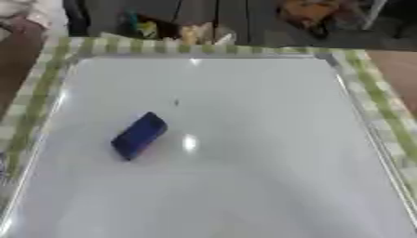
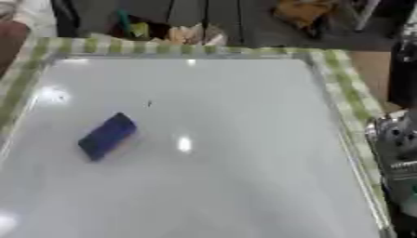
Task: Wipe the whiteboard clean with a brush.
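Brush waits alone on the whiteboard before wiping starts

A dark blue brush point(image 1: 139, 135) lies askew on the whiteboard point(image 1: 244, 186), left of centre and nearer the board's left edge, untouched by either hand. A small dark mark point(image 1: 176, 102) sits just beyond it toward the far edge, probably what is left to wipe. The board rests on a green checked cloth point(image 1: 376, 104) covering the desk. Silver and black robot parts point(image 2: 397, 153) show at the desk's right edge; whether the right hand's fingers are apart or together cannot be told. The left hand is out of sight.
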